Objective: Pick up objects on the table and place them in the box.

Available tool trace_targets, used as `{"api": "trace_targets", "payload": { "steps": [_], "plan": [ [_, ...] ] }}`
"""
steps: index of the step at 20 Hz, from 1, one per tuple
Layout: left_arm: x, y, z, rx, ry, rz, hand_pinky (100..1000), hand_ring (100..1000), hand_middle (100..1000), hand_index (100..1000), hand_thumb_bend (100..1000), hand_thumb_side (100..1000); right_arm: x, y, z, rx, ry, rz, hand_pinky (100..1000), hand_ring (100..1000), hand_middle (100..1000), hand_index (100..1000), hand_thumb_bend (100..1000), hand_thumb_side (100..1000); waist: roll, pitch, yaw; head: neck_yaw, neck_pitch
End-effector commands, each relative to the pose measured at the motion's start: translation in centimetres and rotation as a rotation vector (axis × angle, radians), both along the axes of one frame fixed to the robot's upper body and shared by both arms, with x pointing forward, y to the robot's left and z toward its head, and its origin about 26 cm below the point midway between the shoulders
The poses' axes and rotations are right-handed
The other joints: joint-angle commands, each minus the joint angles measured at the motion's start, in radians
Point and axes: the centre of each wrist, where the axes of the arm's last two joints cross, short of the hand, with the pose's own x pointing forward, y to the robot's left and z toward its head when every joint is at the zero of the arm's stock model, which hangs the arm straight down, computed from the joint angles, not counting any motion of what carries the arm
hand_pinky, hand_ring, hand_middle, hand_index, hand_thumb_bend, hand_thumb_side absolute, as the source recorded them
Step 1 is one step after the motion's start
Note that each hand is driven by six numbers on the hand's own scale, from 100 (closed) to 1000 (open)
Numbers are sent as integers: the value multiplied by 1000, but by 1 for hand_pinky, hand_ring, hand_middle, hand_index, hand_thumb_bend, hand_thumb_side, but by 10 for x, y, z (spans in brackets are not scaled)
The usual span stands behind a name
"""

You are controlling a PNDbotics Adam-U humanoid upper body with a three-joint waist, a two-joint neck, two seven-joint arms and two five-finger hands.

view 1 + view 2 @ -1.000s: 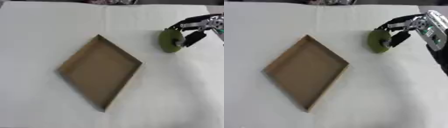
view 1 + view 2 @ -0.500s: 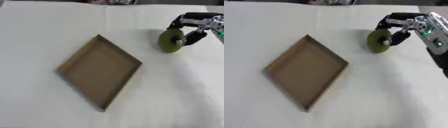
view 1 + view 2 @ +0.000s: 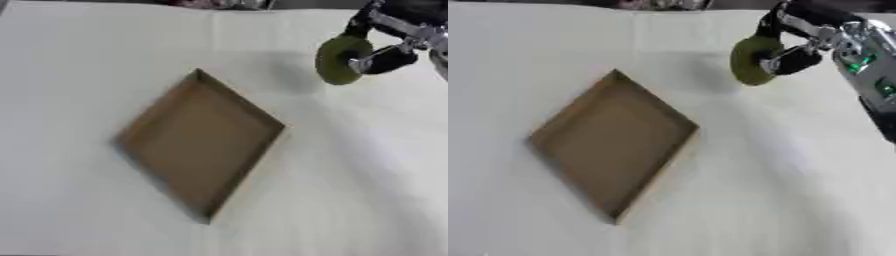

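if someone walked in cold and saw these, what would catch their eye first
Probably the right hand at the upper right, its fingers pinched on a green disc held face up above the white table. Next, the shallow brown box in the middle of the table, turned corner-on like a diamond, with nothing visible inside it. The left hand does not show.

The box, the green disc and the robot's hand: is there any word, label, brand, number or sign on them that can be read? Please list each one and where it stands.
None can be read.
Box: plain brown, no print visible.
Green disc, held in the right hand: no marking visible.
Right arm: small green spots, too blurred to read as a sign.
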Motion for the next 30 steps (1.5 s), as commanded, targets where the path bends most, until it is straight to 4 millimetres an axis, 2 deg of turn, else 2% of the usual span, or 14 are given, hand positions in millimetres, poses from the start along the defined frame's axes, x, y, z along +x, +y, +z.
{"api": "trace_targets", "payload": {
  "steps": [1, 8, 14, 23, 30],
  "plan": [
    [-4, 2, 11, 26, -26, 7, 691, 705, 654, 816, 100, 618, -23, 10, 38, -46, -147, 45, 750, 547, 428, 517, 100, 100, 2, -21, -3, 1, -9],
    [-4, 2, 11, 31, -24, 5, 692, 705, 653, 815, 100, 617, -57, 60, 68, -153, -235, 277, 736, 520, 454, 539, 100, 100, 2, -27, -5, -3, -3],
    [-3, 2, 12, 36, -23, 1, 692, 705, 653, 815, 100, 617, -70, 106, 74, -214, -206, 487, 730, 512, 457, 540, 100, 100, 2, -30, -5, -5, 2],
    [-3, 1, 12, 39, -22, -7, 692, 706, 654, 815, 100, 617, -50, 159, 50, -233, -78, 648, 734, 501, 445, 522, 100, 100, 6, -33, -4, -9, 3],
    [-2, 0, 11, 36, -20, -13, 692, 706, 655, 815, 100, 617, -28, 187, 16, -341, -59, 634, 725, 547, 481, 540, 100, 110, 8, -33, 0, -15, 1]
  ]
}}
